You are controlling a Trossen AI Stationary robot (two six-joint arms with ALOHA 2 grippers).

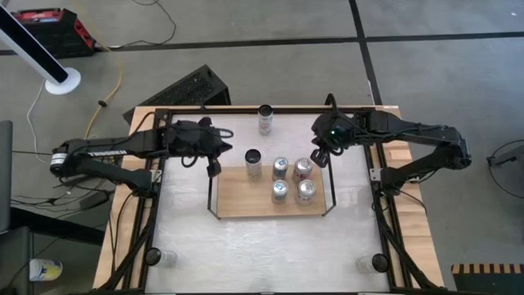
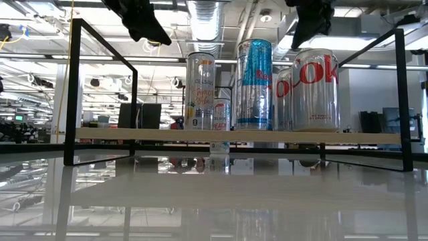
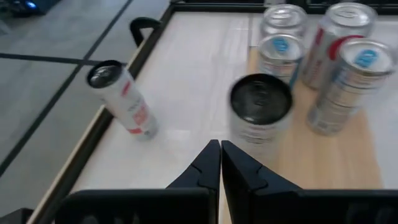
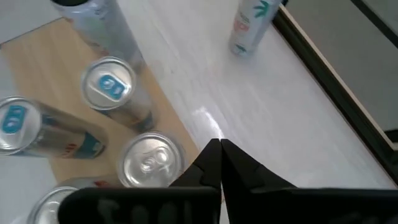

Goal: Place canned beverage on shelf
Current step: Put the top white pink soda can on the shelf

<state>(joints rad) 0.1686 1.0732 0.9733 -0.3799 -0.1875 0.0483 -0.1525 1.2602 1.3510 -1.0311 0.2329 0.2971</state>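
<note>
on shelf [image 1: 246,202] five cans [image 1: 281,168], sixth can [image 1: 265,120] apart, both jaws closed, empty

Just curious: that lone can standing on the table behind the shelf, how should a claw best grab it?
Probably around the middle of its round side, coming level from either open side. The can stands upright and alone, apart from the shelf, so nothing crowds it.

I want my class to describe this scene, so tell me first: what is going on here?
Two robot arms are stocking a low shelf with drink cans. Five cans already stand on its wooden board; a sixth can stands alone on the table behind the shelf. Neither arm holds anything: the left gripper hangs shut above the shelf's left end, and the right gripper hangs shut above its right rear corner, beside the cans.
</note>
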